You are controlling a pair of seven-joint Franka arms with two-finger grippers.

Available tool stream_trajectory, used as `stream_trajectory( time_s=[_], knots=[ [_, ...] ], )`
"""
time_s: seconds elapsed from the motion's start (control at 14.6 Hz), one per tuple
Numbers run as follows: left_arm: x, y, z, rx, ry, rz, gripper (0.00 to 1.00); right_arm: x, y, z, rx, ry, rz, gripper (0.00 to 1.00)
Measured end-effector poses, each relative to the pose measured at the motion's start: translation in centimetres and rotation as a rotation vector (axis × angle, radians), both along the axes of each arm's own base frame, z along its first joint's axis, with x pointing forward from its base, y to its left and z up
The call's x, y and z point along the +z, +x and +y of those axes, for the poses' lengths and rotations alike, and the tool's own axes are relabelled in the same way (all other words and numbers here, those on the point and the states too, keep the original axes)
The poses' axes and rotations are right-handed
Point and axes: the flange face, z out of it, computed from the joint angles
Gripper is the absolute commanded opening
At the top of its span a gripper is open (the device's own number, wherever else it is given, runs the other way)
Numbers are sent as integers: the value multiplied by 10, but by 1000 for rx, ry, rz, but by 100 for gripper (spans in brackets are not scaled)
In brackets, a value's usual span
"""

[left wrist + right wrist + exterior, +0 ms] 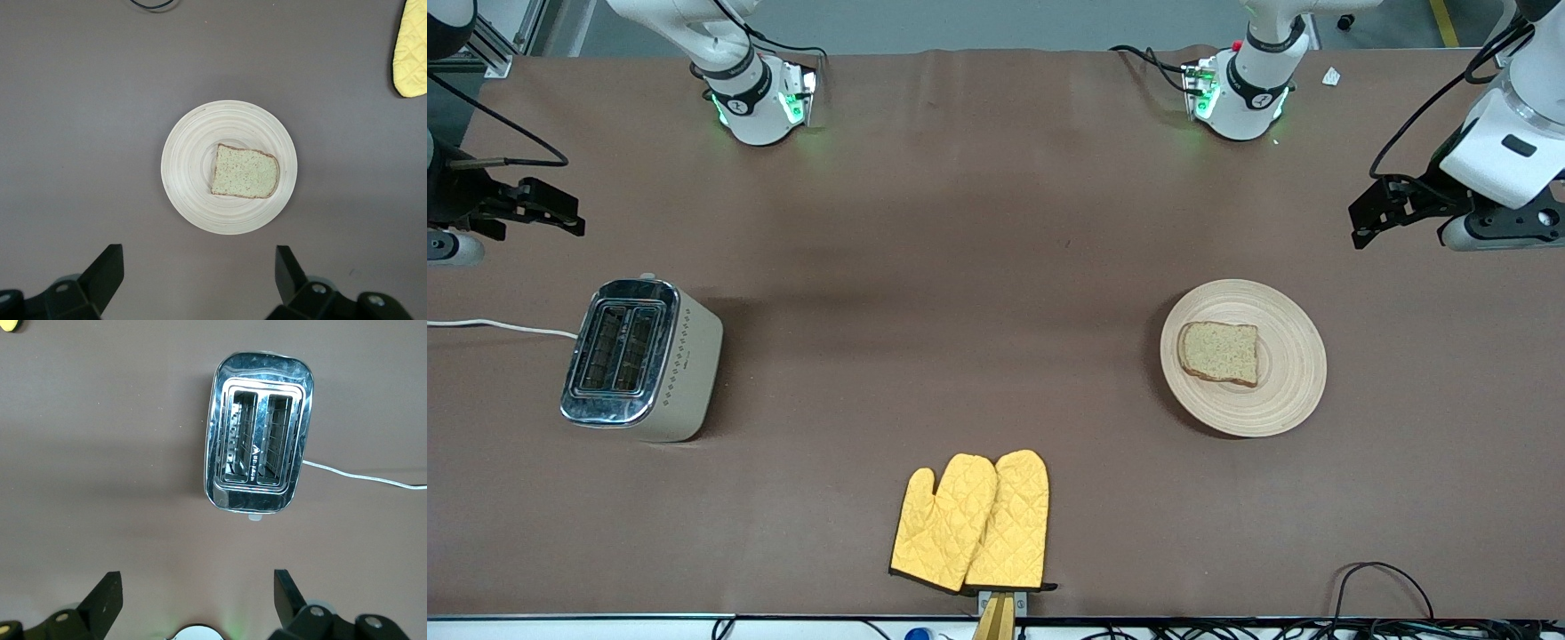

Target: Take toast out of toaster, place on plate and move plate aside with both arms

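Front view, read from the right arm's end of the table to the left arm's end. The right gripper [560,213] hangs in the air over the brown table [978,267] at the right arm's end, its fingers [107,597] spread apart and holding nothing. The toaster [640,360], a cream body with a chromed top and two slots, stands on the table below this gripper and nearer to the front camera than it appears to hover; in the right wrist view the toaster [259,460] lies well clear of the fingertips, and both slots show bare wire racks. A white cord [498,327] runs from the toaster toward the table's edge at the right arm's end.

Midway between the two grippers, and closest to the front camera, a pair of yellow quilted oven mitts [974,524] lies flat, one overlapping the other.

Toward the left arm's end, the plate [1285,391] rests on the table, round and of light wood with ring grain. The toast [1218,353] lies flat on the plate, off centre toward the right arm's side. The left gripper [1374,213] hangs over the table at the left arm's end, with its fingers [107,270] likewise apart and empty. In the left wrist view the plate [193,173] and the toast [245,172] sit ahead of the open fingertips, well apart from them, with one edge of a mitt [410,50] at the corner of the view.

Neither gripper touches any object.
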Motion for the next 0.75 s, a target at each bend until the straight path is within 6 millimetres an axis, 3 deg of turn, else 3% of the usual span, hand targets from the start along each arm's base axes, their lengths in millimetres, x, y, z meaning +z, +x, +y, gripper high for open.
stream_trajectory(
  time_s=[0.75],
  knots=[
    [-4, -6, -1, -53, -43, -5, 100, 0, -2, 4, 3, 19, 12, 100]
  ],
)
